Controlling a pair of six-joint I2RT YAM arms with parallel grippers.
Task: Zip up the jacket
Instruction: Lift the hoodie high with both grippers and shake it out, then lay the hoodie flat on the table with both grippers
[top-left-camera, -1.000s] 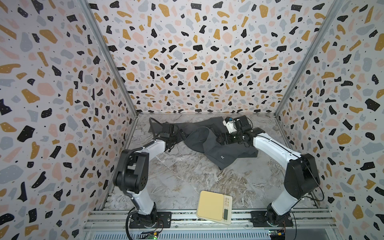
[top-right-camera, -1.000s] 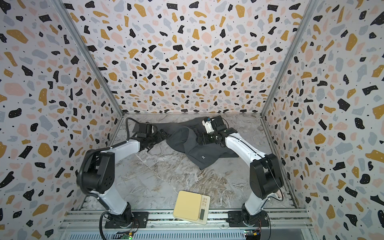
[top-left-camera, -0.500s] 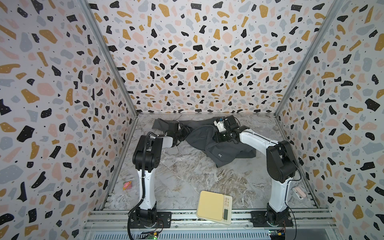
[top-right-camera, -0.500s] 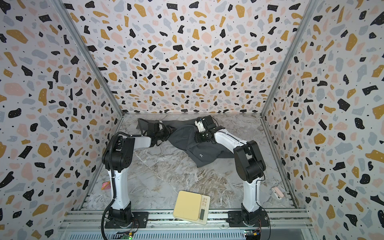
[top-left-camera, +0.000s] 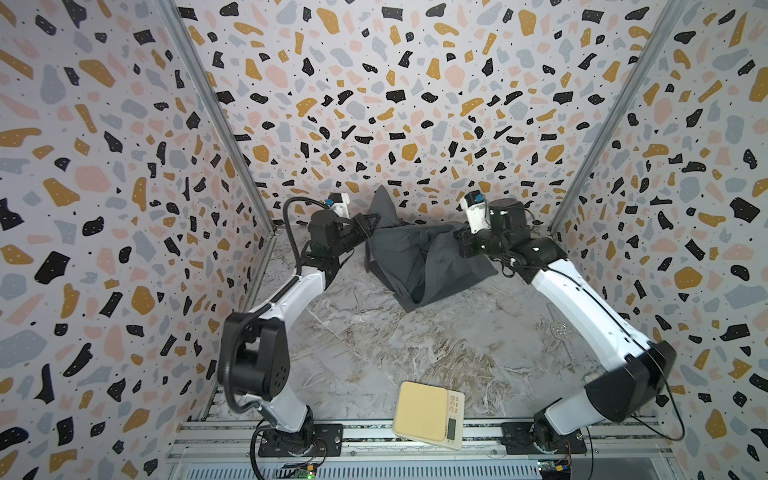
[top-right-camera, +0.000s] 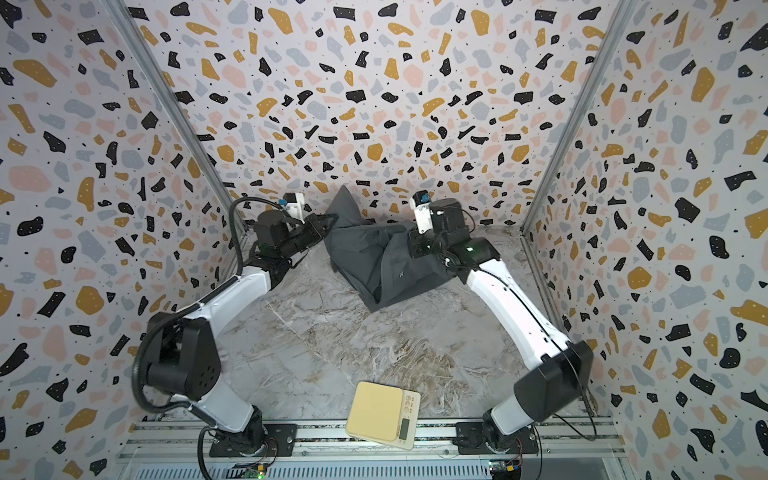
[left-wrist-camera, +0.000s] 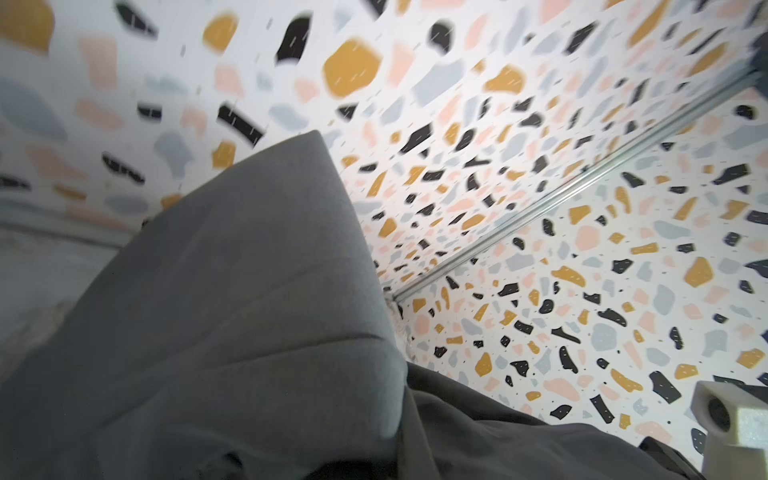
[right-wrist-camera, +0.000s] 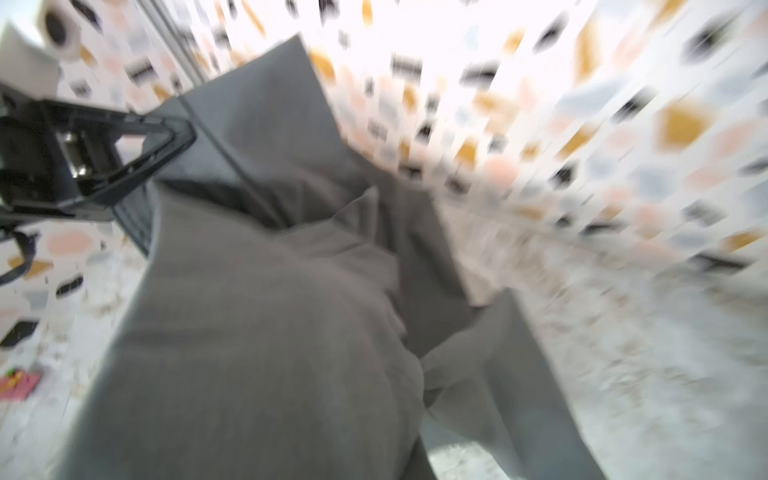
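Pinching a dark charcoal-grey fabric jacket (top-left-camera: 419, 262) at opposite edges, the clenched left gripper (top-left-camera: 373, 221) and, seemingly, the right gripper (top-left-camera: 462, 246) hold it raised, likely to spread the front.

text: none legible | scale (top-left-camera: 428, 415) — display and button marks too small to read

Two matching arms, folks, each bolted through a black base plate (top-left-camera: 299, 441) onto the aluminium rail (top-left-camera: 374, 434). The left arm (top-left-camera: 291, 297) wears glossy white shells between chunky black joint housings, and far up from the rail a thick black cable (top-left-camera: 286, 220) arches off it. The right arm (top-left-camera: 582, 307) has the same white-and-black livery. Farthest from the rail sit white wrist cameras (top-left-camera: 476, 212) with blue tags, and the left claw (top-left-camera: 374, 219) is a black, open triangular frame.
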